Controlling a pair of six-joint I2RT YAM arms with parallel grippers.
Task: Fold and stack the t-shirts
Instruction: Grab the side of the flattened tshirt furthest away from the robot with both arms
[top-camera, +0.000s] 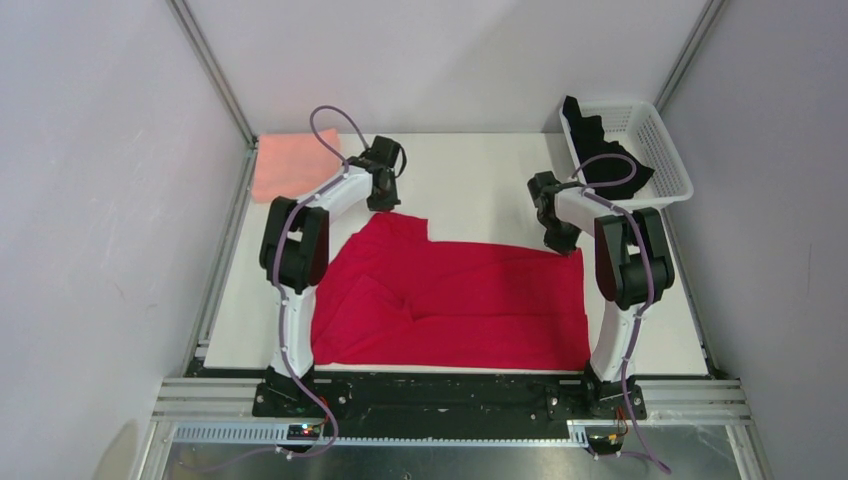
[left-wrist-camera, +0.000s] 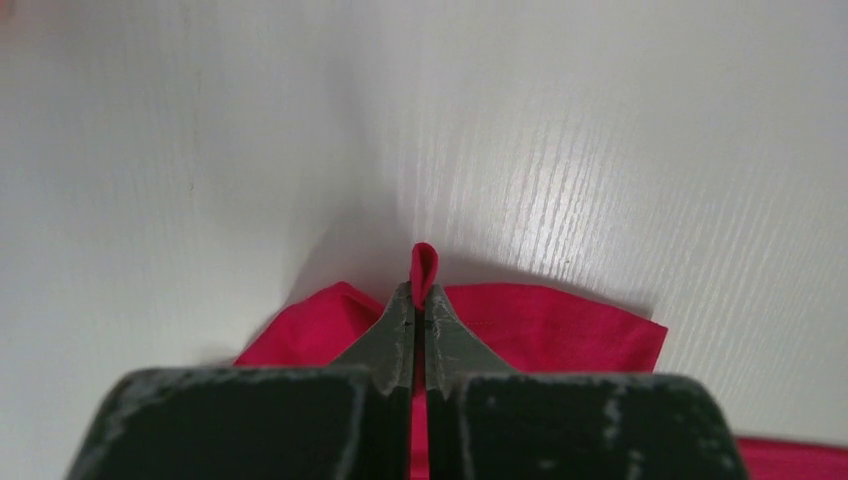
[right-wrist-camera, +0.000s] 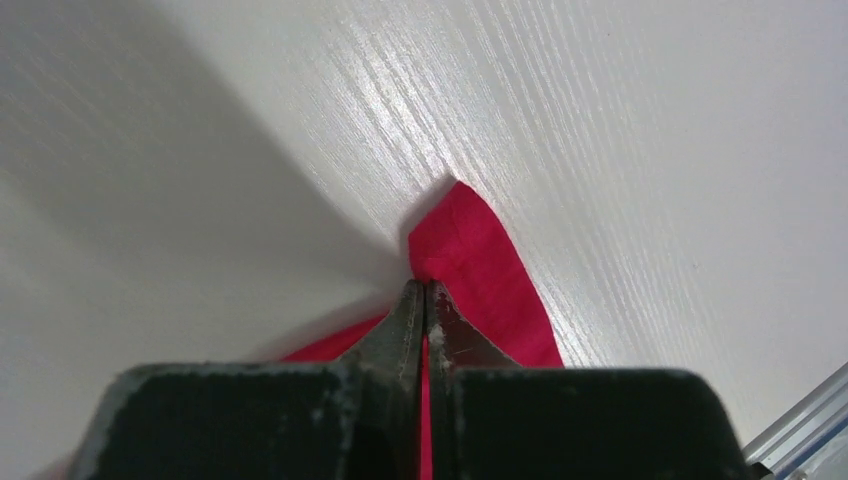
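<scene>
Both ends of the bright red cloth t-shirt pinched tight
Left gripper clamps its upper-left edge, right gripper the upper-right corner.

T-shirts, three: one red t-shirt; one salmon-pink t-shirt; one black t-shirt; white mesh basket, one; robot arms, two: left arm, right arm; table, one.
</scene>
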